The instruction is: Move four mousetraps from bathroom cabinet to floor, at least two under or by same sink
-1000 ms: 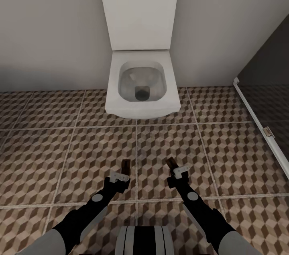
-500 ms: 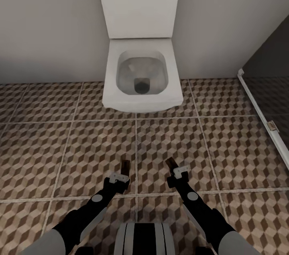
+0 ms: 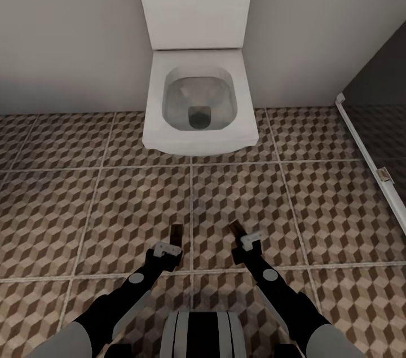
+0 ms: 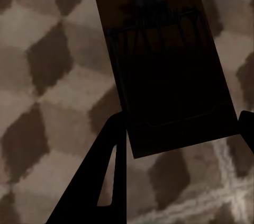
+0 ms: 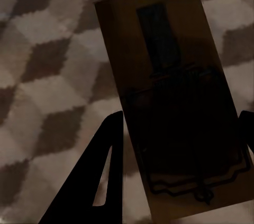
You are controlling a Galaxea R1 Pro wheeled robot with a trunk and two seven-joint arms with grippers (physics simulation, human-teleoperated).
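View has crept closer to the toilet (image 3: 200, 104); left arm unchanged, right gripper shifted slightly inward. Left hand (image 3: 175, 235) clamped on a mousetrap (image 4: 164, 65), right hand (image 3: 239, 234) on another mousetrap (image 5: 177, 102), both held above the bathroom floor (image 3: 84, 206) short of the toilet. No sink here, so prob. still travelling; toilet blocks ahead.

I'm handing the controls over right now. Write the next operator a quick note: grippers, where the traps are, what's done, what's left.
Left gripper: shut on a mousetrap, held above the bathroom floor.
Right gripper: shut on a second mousetrap, also off the floor.
The robot faces the white toilet, with the shower stall's edge at the right.
Done: two traps are in hand.
Left: find the sink, set these two on the tiles under or beside it, then get the other two onto the same floor.
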